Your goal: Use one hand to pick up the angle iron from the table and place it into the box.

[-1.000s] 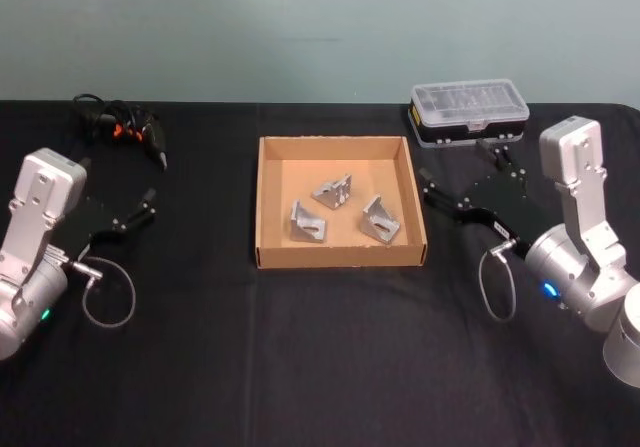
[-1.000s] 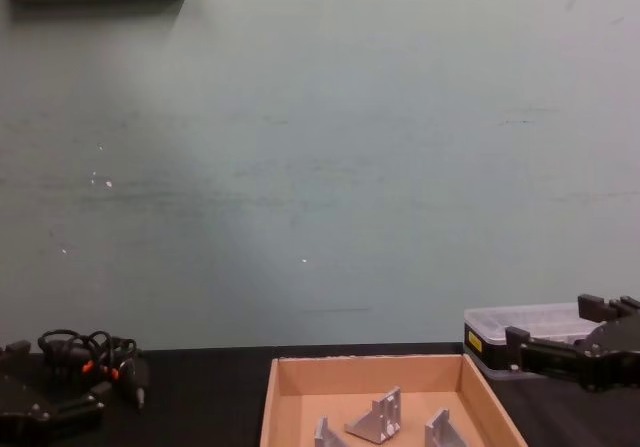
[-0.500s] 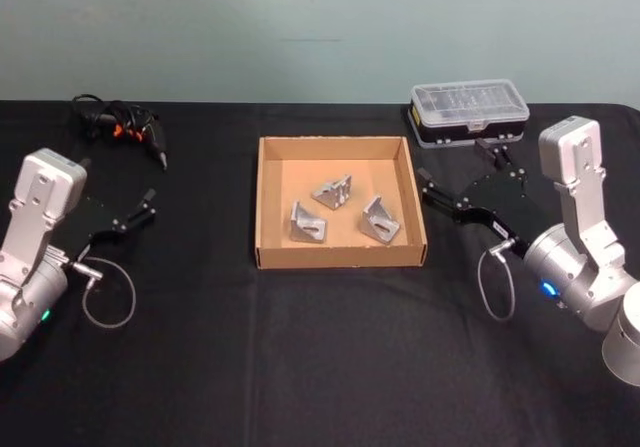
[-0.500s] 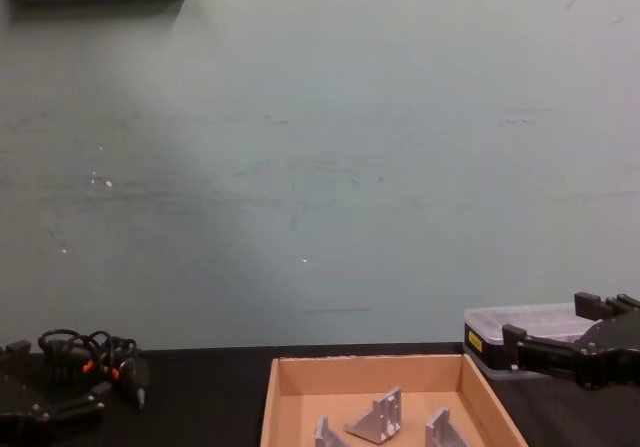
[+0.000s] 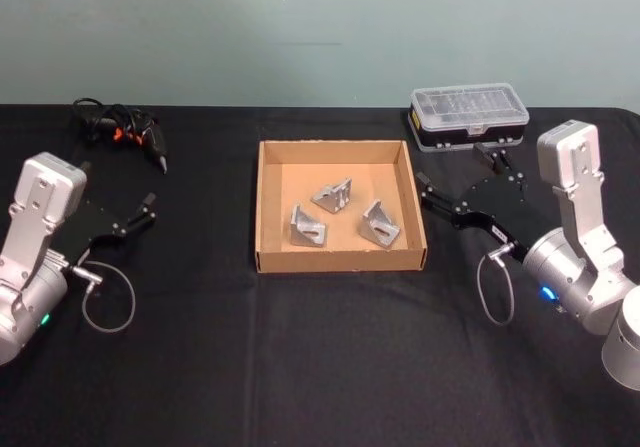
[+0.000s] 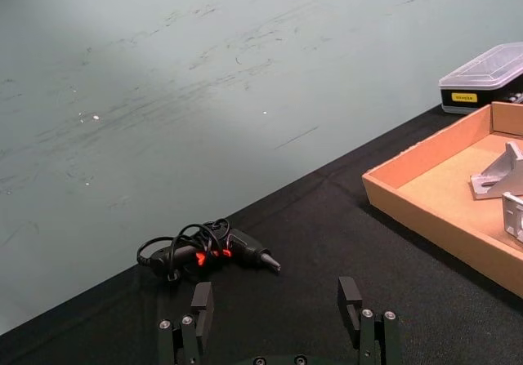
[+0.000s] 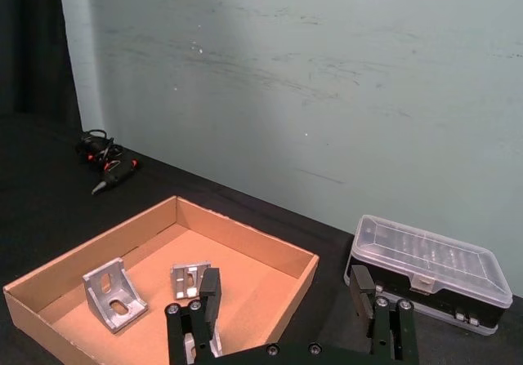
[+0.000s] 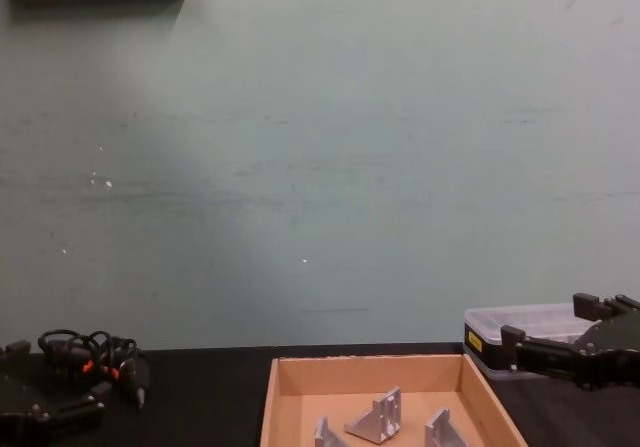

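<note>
Your table (image 5: 300, 347) carries one box (image 5: 340, 259) at its centre, and since a second ago almost nothing has shifted: the right gripper (image 5: 462, 189) has stayed still beside the box wall, empty with its jaws spread, which suggests the placing is finished. The left gripper (image 5: 130, 217) sits parked well left, also spread and empty. You have three angle irons (image 5: 308, 223), all inside the box, none left on the table.

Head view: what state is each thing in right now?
Box: open, no lid, three angle irons inside.
Plastic case: lid shut.
Left end effector: open, empty, above the table.
Right end effector: open, empty, beside the box.
Corded tool: lying on the table, cable bundled.
</note>
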Robot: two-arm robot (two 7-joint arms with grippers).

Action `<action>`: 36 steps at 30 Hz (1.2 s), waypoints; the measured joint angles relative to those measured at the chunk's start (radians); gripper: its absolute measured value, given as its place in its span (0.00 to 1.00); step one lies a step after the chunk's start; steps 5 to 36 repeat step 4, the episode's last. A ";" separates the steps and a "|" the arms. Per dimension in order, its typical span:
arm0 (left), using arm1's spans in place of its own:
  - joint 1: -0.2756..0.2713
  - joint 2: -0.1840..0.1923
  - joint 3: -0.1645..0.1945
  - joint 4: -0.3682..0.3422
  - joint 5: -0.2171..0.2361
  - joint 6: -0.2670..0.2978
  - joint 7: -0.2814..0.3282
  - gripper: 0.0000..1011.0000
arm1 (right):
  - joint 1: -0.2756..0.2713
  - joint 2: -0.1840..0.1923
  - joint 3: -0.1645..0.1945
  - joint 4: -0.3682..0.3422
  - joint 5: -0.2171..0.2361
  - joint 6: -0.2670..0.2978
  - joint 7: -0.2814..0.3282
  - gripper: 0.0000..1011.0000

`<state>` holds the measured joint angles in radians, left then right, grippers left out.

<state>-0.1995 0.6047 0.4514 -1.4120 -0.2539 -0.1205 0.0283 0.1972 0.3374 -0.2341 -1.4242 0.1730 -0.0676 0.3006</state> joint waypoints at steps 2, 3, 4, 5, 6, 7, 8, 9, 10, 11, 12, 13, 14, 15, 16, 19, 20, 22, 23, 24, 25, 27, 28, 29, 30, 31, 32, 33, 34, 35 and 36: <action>0.000 0.000 0.000 0.000 0.000 0.000 0.000 0.99 | 0.000 0.000 0.000 0.000 0.000 0.000 0.000 0.99; 0.000 0.000 0.000 0.000 0.000 0.000 0.000 0.99 | 0.000 0.000 0.000 0.000 0.000 0.000 0.000 0.99; 0.000 0.000 0.000 0.000 0.000 0.000 0.000 0.99 | 0.000 0.000 0.000 0.000 0.000 0.000 0.000 0.99; 0.000 0.000 0.000 0.000 0.000 0.000 0.000 0.99 | 0.000 0.000 0.000 0.000 0.000 0.000 0.000 0.99; 0.000 0.000 0.000 0.000 0.000 0.000 0.000 0.99 | 0.000 0.000 0.000 0.000 0.000 0.000 0.000 0.99; 0.000 0.000 0.000 0.000 0.000 0.000 0.000 0.99 | 0.000 0.000 0.000 0.000 0.000 0.000 0.000 0.99; 0.000 0.000 0.000 0.000 0.000 0.000 0.000 0.99 | 0.000 0.000 0.000 0.000 0.000 0.000 0.000 0.99; 0.000 0.000 0.000 0.000 0.000 0.000 0.000 0.99 | 0.000 0.000 0.000 0.000 0.000 0.000 0.000 0.99; 0.000 0.000 0.000 0.000 0.000 0.000 0.000 0.99 | 0.000 0.000 0.000 0.000 0.000 0.000 0.000 0.99; 0.000 0.000 0.000 0.000 0.000 0.000 0.000 0.99 | 0.000 0.000 0.000 0.000 0.000 0.000 0.000 0.99; 0.000 0.000 0.000 0.000 0.000 0.000 0.000 0.99 | 0.000 0.000 0.000 0.000 0.000 0.000 0.000 0.99; 0.000 0.000 0.000 0.000 0.000 0.000 0.000 0.99 | 0.000 0.000 0.000 0.000 0.000 0.000 0.000 0.99; 0.000 0.000 0.000 0.000 0.000 0.000 0.000 0.99 | 0.000 0.000 0.000 0.000 0.000 0.000 0.000 0.99; 0.000 0.000 0.000 0.000 0.000 0.000 0.000 0.99 | 0.000 0.000 0.000 0.000 0.000 0.000 0.000 0.99; 0.000 0.000 0.000 0.000 0.000 0.000 0.000 0.99 | 0.000 0.000 0.000 0.000 0.000 0.000 0.000 0.99; 0.000 0.000 0.000 0.000 0.000 0.000 0.000 0.99 | 0.000 0.000 0.000 0.000 0.000 0.000 0.000 0.99; 0.000 0.000 0.000 0.000 0.000 0.000 0.000 0.99 | 0.000 0.000 0.000 0.000 0.000 0.000 0.000 0.99; 0.000 0.000 0.000 0.000 0.000 0.000 0.000 0.99 | 0.000 0.000 0.000 0.000 0.000 0.000 0.000 0.99; 0.000 0.000 0.000 0.000 0.000 0.000 0.000 0.99 | 0.000 0.000 0.000 0.000 0.000 0.000 0.000 0.99; 0.000 0.000 0.000 0.000 0.000 0.000 0.000 0.99 | 0.000 0.000 0.000 0.000 0.000 0.000 0.000 0.99; 0.000 0.000 0.000 0.000 0.000 0.000 0.000 0.99 | 0.000 0.000 0.000 0.000 0.000 0.000 0.000 0.99; 0.000 0.000 0.000 0.000 0.000 0.000 0.000 0.99 | 0.000 0.000 0.000 0.000 0.000 0.000 0.000 0.99; 0.000 0.000 0.000 0.000 0.000 0.000 0.000 0.99 | 0.000 0.000 0.000 0.000 0.000 0.000 0.000 0.99; 0.000 0.000 0.000 0.000 0.000 0.000 0.000 0.99 | 0.000 0.000 0.000 0.000 0.000 0.000 0.000 0.99; 0.000 0.000 0.000 0.000 0.000 0.000 0.000 0.99 | 0.000 0.000 0.000 0.000 0.000 0.000 0.000 0.99; 0.000 0.000 0.000 0.000 0.000 0.000 0.000 0.99 | 0.000 0.000 0.000 0.000 0.000 0.000 0.000 0.99; 0.000 0.000 0.000 0.000 0.000 0.000 0.000 0.99 | 0.000 0.000 0.000 0.000 0.000 0.000 0.000 0.99; 0.000 0.000 0.000 0.000 0.000 0.000 0.000 0.99 | 0.000 0.000 0.000 0.000 0.000 0.000 0.000 0.99; 0.000 0.000 0.000 0.000 0.000 0.000 0.000 0.99 | 0.000 0.000 0.000 0.000 0.000 0.000 0.000 0.99; 0.000 0.000 0.000 0.000 0.000 0.000 0.000 0.99 | 0.000 0.000 0.000 0.000 0.000 0.000 0.000 0.99; 0.000 0.000 0.000 0.000 0.000 0.000 0.000 0.99 | 0.000 0.000 0.000 0.000 0.000 0.000 0.000 0.99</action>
